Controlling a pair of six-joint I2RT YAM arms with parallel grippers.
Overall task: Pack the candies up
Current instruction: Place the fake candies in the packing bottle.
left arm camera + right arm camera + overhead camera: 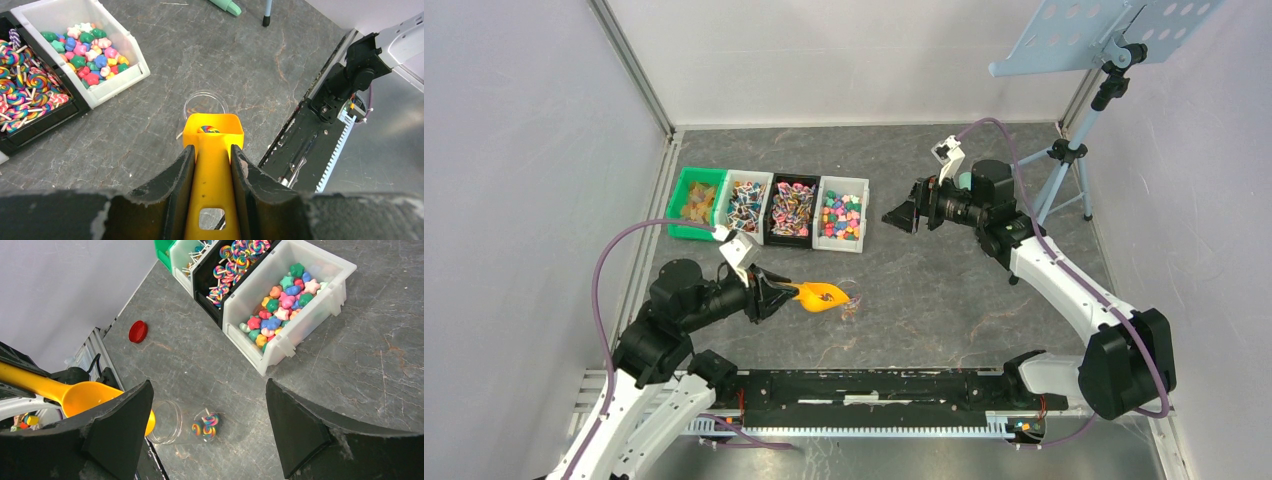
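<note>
**Transfer step of packing.** The left hand (212, 152) is clamping the handle of the orange scoop (213, 131), jaws narrowed onto it, and is holding the bowl just behind the rim of a clear jar (205, 91) on the tabletop (260, 60). The candies (206, 424) are lying in three places: a few swirled lollipops inside the jar, at least one in the scoop's bowl, and the bulk in the row of bins (300, 335) at the far left. The right hand (900, 216) is hovering wide open and empty, well apart from the jar. The load appears to be mid-delivery. The next move is calling for a forward tilt with the scoop's lip kept over the narrow mouth, or sweets may spill. The jar is standing upright. The scoop's wall is hiding most of its contents. A red lid (138, 331) is lying apart, near the tabletop's edge.
</note>
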